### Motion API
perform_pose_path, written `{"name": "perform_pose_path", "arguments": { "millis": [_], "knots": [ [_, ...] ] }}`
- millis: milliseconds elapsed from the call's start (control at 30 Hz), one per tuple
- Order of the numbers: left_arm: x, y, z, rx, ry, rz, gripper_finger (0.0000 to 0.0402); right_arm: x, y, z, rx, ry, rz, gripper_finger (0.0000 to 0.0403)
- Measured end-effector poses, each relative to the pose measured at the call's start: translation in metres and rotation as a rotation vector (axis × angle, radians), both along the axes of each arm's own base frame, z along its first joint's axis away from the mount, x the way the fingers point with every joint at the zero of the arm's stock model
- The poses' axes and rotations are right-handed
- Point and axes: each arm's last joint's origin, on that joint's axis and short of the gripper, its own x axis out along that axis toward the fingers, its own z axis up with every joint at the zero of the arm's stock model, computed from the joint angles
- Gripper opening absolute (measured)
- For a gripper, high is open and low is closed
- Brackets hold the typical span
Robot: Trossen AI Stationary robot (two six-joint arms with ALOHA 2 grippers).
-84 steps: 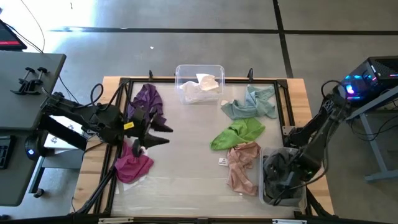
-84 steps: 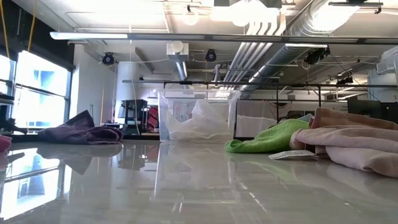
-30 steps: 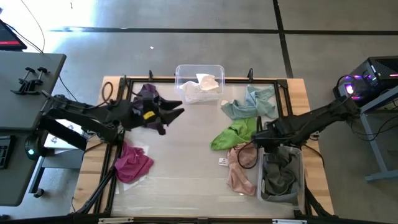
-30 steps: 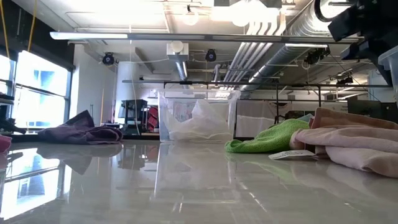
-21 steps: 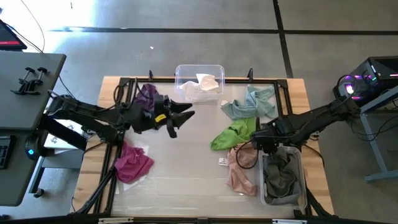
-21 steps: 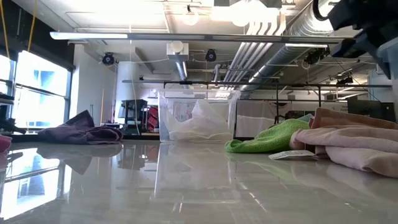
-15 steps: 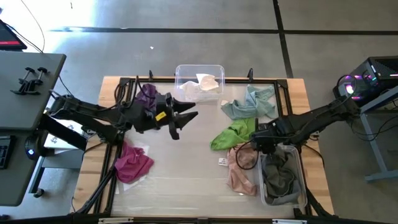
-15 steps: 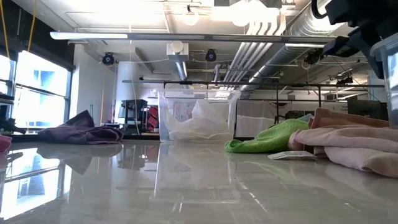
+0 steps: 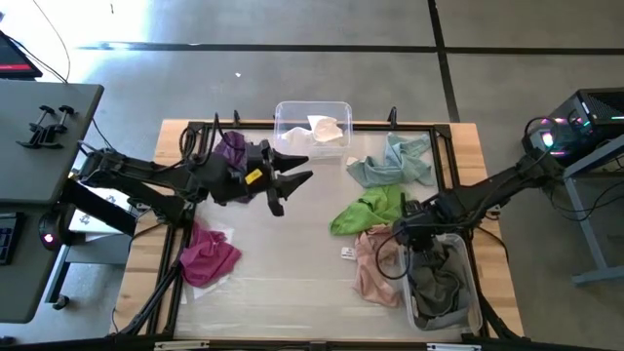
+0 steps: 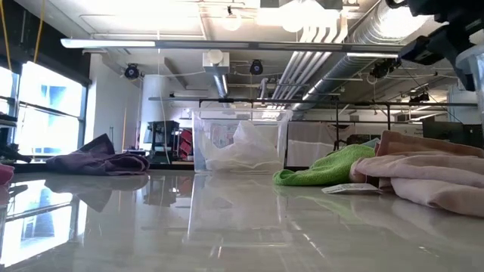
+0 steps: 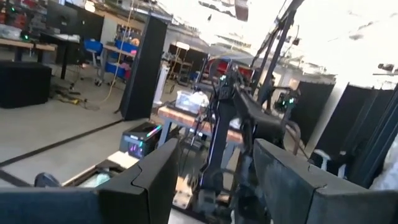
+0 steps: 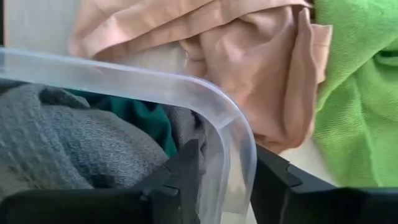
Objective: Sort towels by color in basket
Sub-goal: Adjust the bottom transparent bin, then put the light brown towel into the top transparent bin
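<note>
A sorting job is pictured midway: the right hand (image 9: 417,237) is set astride the corner rim of a clear bin (image 12: 186,93) at the surface's right front, one finger (image 12: 180,171) inside the wall and the other outside, the jaws apart with the plastic between them; whether the rim is actually pinched cannot be told. Grey cloth (image 12: 56,143) and a dark teal towel (image 12: 140,115) are seen crumpled inside that bin, while a pink towel (image 9: 378,261) is draped just beside it, touching the lime green towel (image 9: 372,209). A pale teal towel (image 9: 395,161) is spread near the back right, white cloth (image 9: 317,135) is heaped in a second clear basket (image 9: 289,109) at the back edge, a purple towel (image 9: 232,149) is bunched at the back left and a magenta towel (image 9: 209,257) at the front left. The left hand (image 9: 292,181) is held open and empty above the middle of the surface (image 9: 292,273), its fingers spread. The risk judged greatest is that the bin could be dragged or tipped if the right hand is closed on the rim or lifted, spilling cloths already sorted; the pink towel's folds could also be snagged alongside.
</note>
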Motion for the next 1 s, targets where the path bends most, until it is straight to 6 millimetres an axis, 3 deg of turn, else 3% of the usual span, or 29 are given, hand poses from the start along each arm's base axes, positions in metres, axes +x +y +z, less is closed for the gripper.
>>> {"name": "perform_pose_path", "arguments": {
  "millis": [267, 600, 767, 867, 1000],
  "knots": [
    [0.000, 0.000, -0.003, -0.028, 0.016, -0.004, 0.0195, -0.001, 0.009, 0.006, 0.026, -0.012, -0.104, 0.0148],
    [0.000, -0.001, -0.003, -0.035, 0.022, -0.011, 0.0195, 0.004, 0.011, 0.069, 0.137, -0.118, -0.295, 0.0158],
    [0.000, -0.004, -0.007, -0.028, 0.062, -0.022, 0.0195, 0.012, 0.009, 0.096, 0.120, -0.317, -0.422, 0.0158],
    [0.000, -0.006, -0.012, -0.019, 0.110, -0.028, 0.0195, 0.024, 0.012, 0.099, 0.116, -0.478, -0.448, 0.0158],
    [0.000, -0.009, -0.018, -0.055, 0.158, -0.038, 0.0195, 0.051, 0.019, 0.087, 0.117, -0.625, -0.486, 0.0160]
  ]
}}
